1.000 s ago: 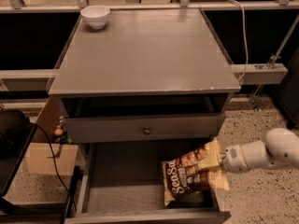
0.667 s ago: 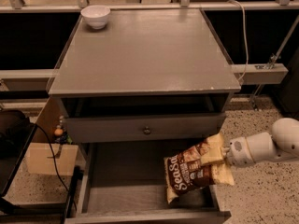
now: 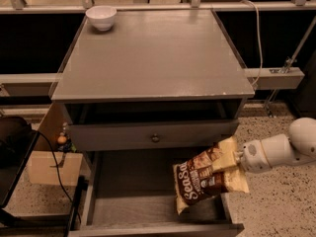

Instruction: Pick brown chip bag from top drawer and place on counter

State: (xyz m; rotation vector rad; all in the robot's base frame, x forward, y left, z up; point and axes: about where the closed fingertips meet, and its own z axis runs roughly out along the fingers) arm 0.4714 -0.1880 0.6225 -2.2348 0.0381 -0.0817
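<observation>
The brown chip bag [image 3: 205,179], dark brown with cream ends and white "Sea Sa" script, hangs tilted above the right side of the open top drawer [image 3: 133,189]. My gripper [image 3: 236,163] comes in from the right on a white arm and is shut on the bag's right end, holding it clear of the drawer floor. The bag's upper corner reaches up near the lower edge of the drawer front above. The grey counter [image 3: 153,53] lies above and behind, well above the bag.
A white bowl [image 3: 101,18] stands at the counter's far left corner. A closed grey drawer front with a round knob [image 3: 155,138] sits above the open drawer. A cardboard box [image 3: 49,168], black cable and a dark object [image 3: 12,147] lie left of the cabinet.
The gripper has risen with the bag; the bag has come up off the drawer floor and now hangs higher, near the drawer front.
</observation>
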